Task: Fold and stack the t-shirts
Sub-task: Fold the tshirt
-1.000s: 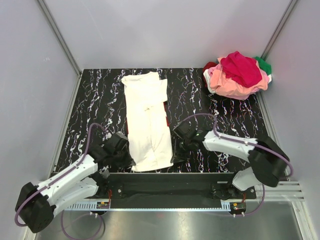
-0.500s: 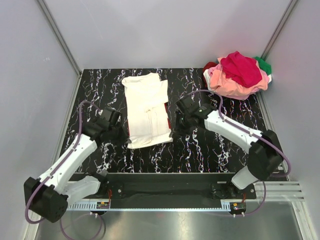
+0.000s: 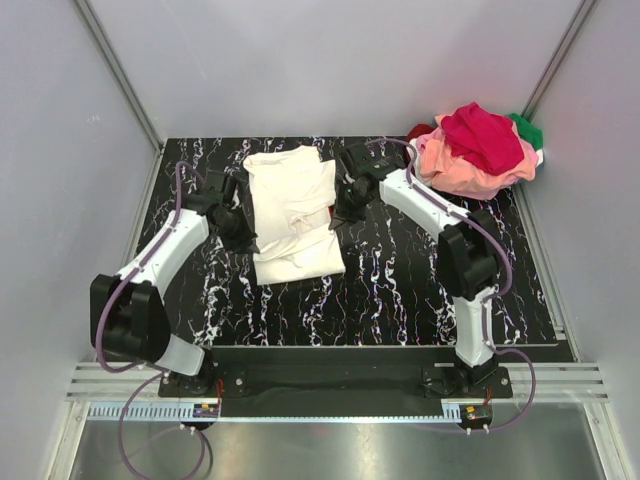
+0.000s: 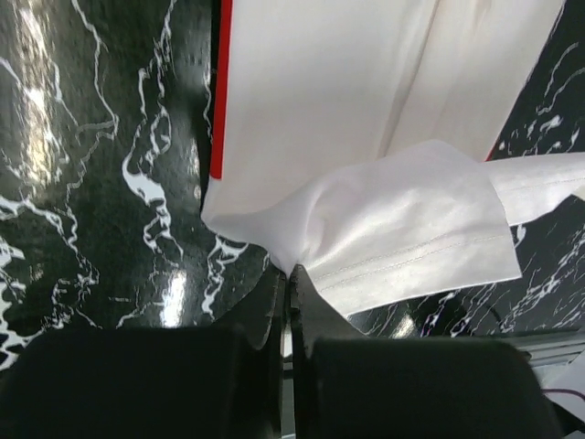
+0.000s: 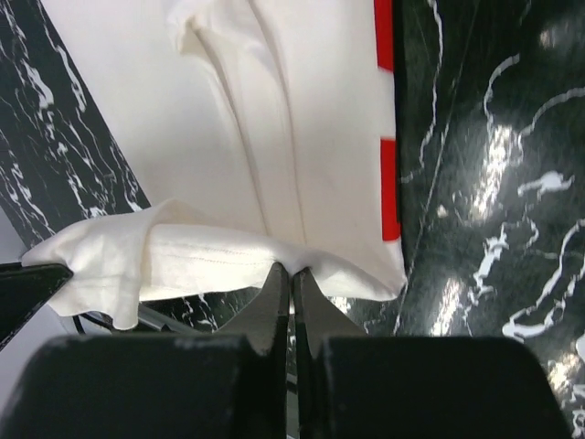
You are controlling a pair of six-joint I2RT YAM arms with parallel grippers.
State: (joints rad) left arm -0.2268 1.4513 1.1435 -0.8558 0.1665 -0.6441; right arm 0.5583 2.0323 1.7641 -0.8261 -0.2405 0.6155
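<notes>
A white t-shirt (image 3: 290,195) lies lengthwise on the black marbled table (image 3: 400,290), its near end doubled back over itself. My left gripper (image 3: 243,232) is shut on the left corner of the folded-up hem (image 4: 402,247), just above the cloth. My right gripper (image 3: 338,215) is shut on the right corner of the same hem (image 5: 183,261). A strip of red print (image 4: 224,91) shows along the shirt's edge in the left wrist view, and the red print (image 5: 386,37) also shows in the right wrist view. More t-shirts lie heaped at the back right: pink (image 3: 465,168), magenta (image 3: 483,135), green (image 3: 528,128), dark red (image 3: 418,133).
Grey walls with metal posts close in the table on the left, back and right. Both arms reach far forward from their bases at the near edge, and the right arm's links (image 3: 440,215) stretch close to the heap.
Both grippers have carried the shirt's near hem from the table's near edge toward the back, doubling the lower part over the rest. The shirt now looks shorter.
</notes>
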